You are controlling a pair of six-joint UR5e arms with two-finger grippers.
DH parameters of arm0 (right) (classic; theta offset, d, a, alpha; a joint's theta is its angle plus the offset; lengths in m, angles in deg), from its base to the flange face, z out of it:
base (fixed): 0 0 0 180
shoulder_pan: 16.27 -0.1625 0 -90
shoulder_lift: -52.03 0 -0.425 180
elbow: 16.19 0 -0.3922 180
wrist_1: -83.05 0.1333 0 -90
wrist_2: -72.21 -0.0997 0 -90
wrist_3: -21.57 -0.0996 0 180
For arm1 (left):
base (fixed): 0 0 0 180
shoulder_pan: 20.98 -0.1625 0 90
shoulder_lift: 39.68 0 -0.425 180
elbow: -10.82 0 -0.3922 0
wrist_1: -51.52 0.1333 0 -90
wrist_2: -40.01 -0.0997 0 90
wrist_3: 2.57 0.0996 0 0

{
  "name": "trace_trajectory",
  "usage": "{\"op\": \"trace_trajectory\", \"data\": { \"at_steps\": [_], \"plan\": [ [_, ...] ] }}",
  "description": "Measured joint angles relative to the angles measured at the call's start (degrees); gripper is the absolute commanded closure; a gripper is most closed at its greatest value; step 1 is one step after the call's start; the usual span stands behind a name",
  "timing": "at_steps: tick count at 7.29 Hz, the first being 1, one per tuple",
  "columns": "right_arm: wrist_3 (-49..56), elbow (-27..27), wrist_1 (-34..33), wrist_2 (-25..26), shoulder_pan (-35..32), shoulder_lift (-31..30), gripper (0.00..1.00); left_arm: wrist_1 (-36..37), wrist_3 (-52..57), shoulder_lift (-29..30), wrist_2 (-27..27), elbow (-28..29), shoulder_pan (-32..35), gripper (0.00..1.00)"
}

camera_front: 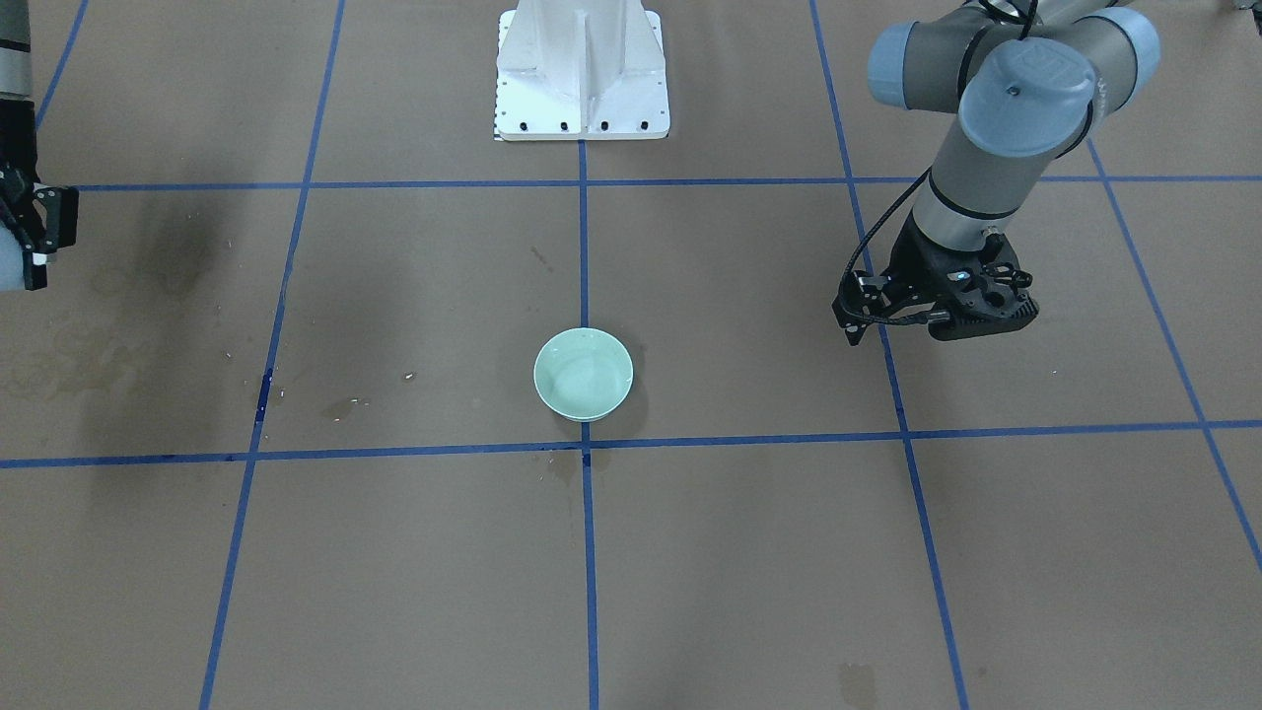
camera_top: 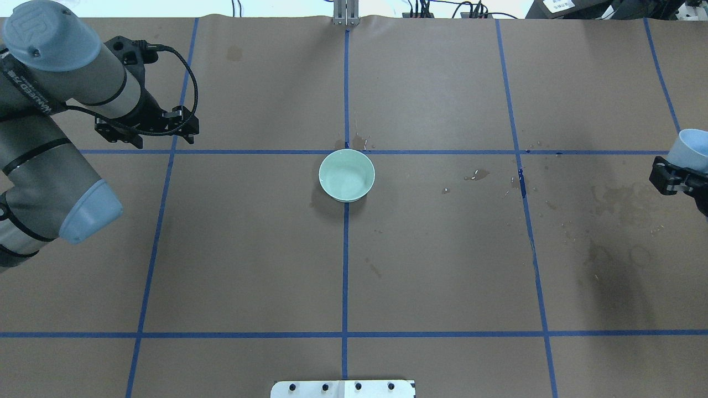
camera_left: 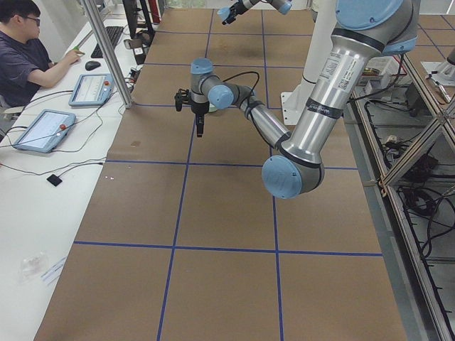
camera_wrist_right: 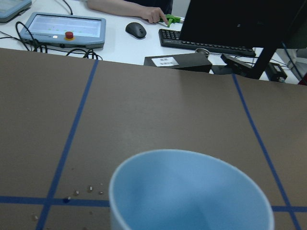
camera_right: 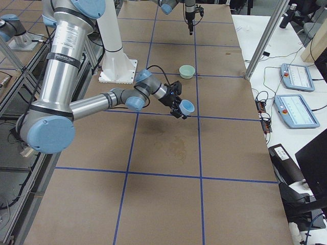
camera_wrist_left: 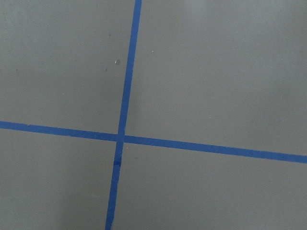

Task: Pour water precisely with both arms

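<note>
My right gripper (camera_top: pixel 677 178) is shut on a light blue cup (camera_top: pixel 691 148) at the table's far right edge and holds it above the paper. The cup also shows in the exterior right view (camera_right: pixel 187 106), tilted, and fills the right wrist view (camera_wrist_right: pixel 192 191); I cannot tell if water is inside. A pale green bowl (camera_top: pixel 347 174) stands at the table's middle on the blue tape line (camera_front: pixel 582 373). No stream of water shows. My left gripper (camera_top: pixel 145 128) hangs empty over the far left (camera_front: pixel 937 314), its fingers wide open.
Small shiny drops (camera_top: pixel 477 176) and darker stains (camera_top: pixel 619 204) mark the brown paper right of the bowl. The white pedestal (camera_front: pixel 582 69) stands at the robot's side. An operator (camera_left: pixel 28 57), tablets and a metal pole (camera_left: pixel 106 50) are along the far edge.
</note>
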State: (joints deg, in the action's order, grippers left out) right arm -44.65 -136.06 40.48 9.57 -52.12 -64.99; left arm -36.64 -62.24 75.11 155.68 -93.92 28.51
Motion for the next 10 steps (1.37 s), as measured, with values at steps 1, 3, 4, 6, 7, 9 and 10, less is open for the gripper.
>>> {"op": "trace_trajectory", "data": {
  "at_steps": [1, 3, 4, 6, 7, 9, 10],
  "plan": [
    [-3.06, 0.02, 0.50, 3.88, 2.46, -1.12, 1.00, 0.02, -0.63, 0.00, 0.35, -0.24, -0.05, 0.00],
    [-12.27, 0.02, -3.17, 13.84, 11.86, -1.53, 1.00, 0.08, -1.31, -0.12, 0.70, -0.59, -0.09, 0.00],
    [-17.19, 0.01, -6.24, 18.95, 17.16, -1.52, 1.00, 0.07, -1.36, -0.25, 0.85, -0.67, -0.08, 0.00],
    [-29.82, 0.02, -17.25, 27.96, 26.57, -0.52, 1.00, 0.01, -1.21, -0.45, 1.00, -0.72, -0.01, 0.00],
    [-35.21, 0.18, -22.76, 30.70, 29.51, 1.11, 1.00, 0.01, -1.07, -0.50, 1.03, -0.72, -0.01, 0.00],
    [-44.11, 0.77, -33.18, 33.93, 33.45, 5.02, 1.00, 0.00, -0.91, -0.56, 1.04, -0.68, 0.00, 0.00],
    [-47.80, 1.31, -37.02, 35.41, 35.02, 5.77, 1.00, 0.00, -0.85, -0.69, 1.04, -0.65, 0.00, 0.00]
  ]
}}
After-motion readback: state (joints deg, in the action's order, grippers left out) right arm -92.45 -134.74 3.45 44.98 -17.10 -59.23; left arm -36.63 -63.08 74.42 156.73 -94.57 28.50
